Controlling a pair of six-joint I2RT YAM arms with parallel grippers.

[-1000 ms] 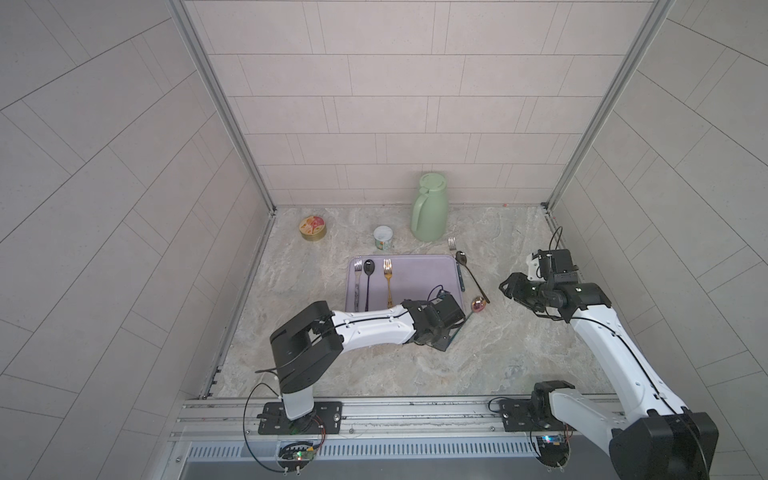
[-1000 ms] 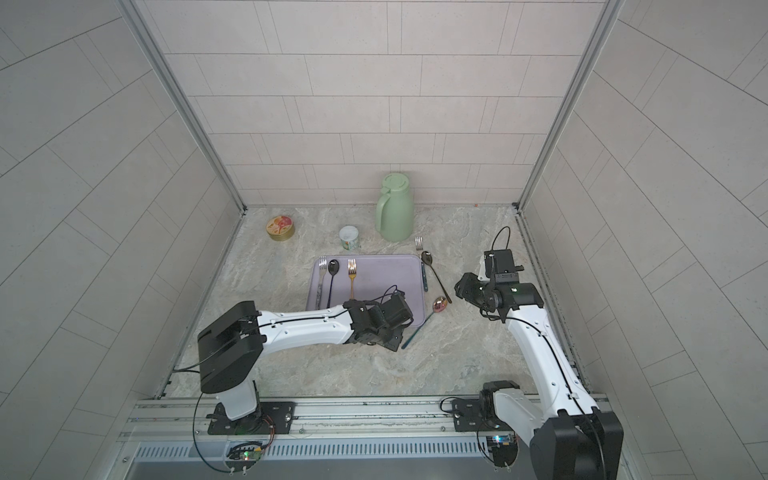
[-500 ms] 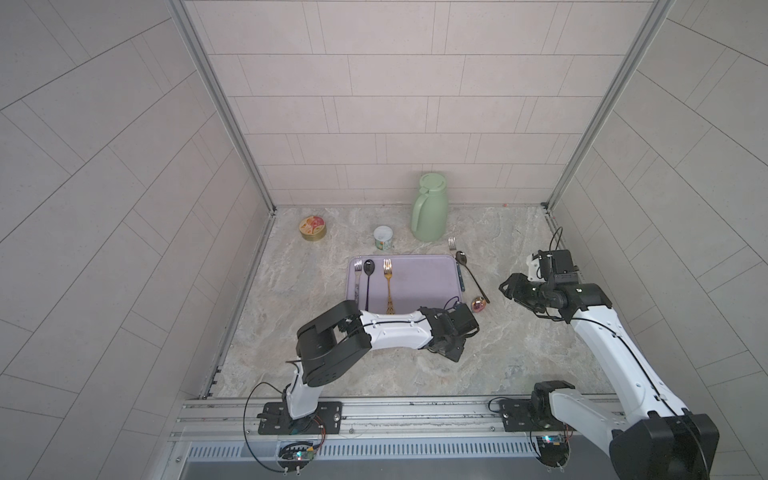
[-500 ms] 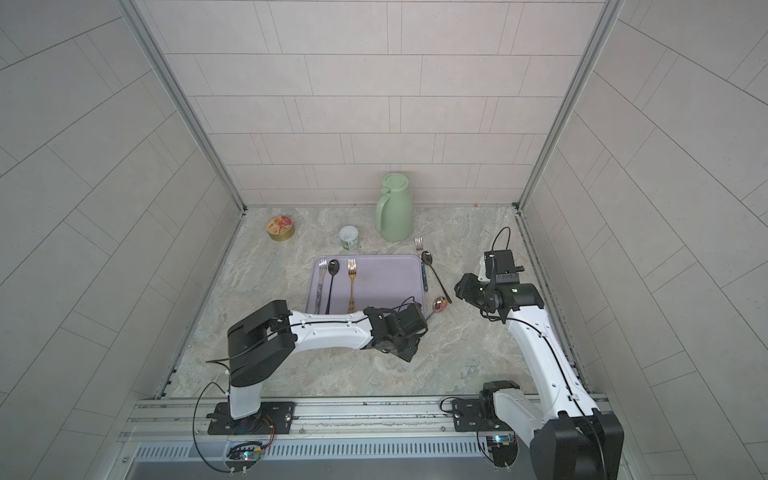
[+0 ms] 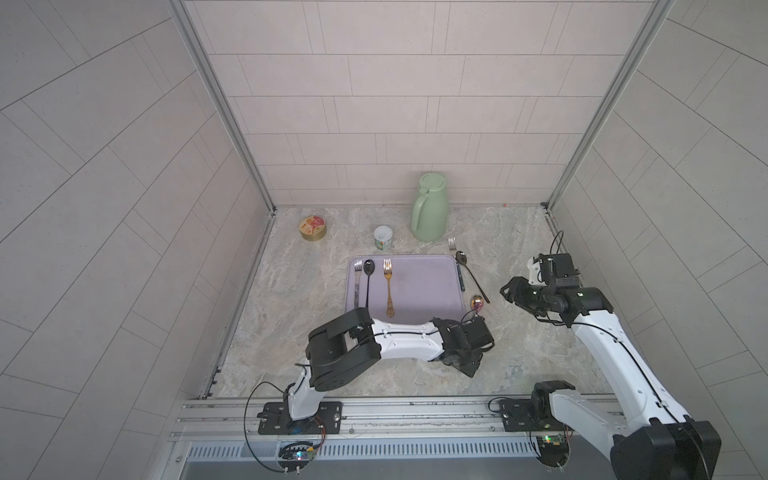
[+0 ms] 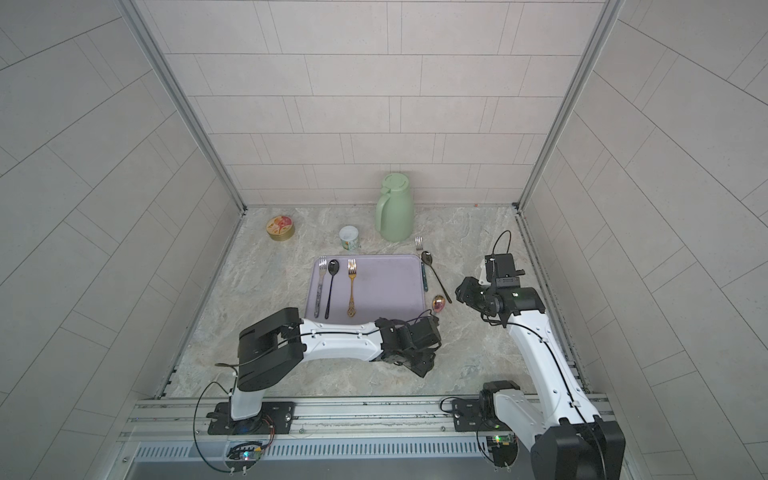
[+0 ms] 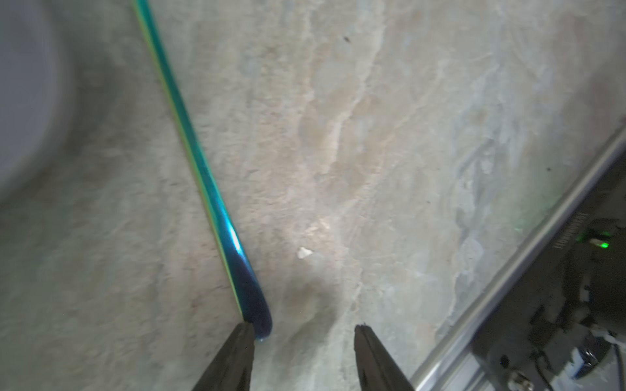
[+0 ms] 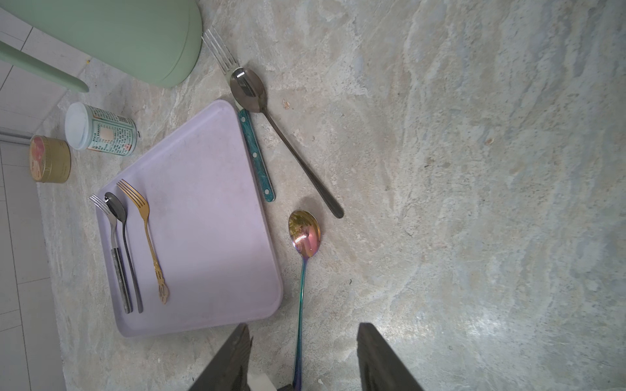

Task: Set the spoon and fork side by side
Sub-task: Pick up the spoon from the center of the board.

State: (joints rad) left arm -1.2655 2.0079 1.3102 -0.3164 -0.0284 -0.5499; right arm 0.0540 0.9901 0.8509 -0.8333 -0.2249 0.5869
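Left claw now farther from tray, wide beside rainbow spoon handle; right claw wide.

Noted pale green jug upright at back of marbled surface, lid on, handle turned left. Logged small can, white top and printed label, upright, near jug on its left and slightly nearer the front. Logged round gold tin, red-patterned lid, well apart further left, close to side wall. Recorded grey tiled walls on three sides.
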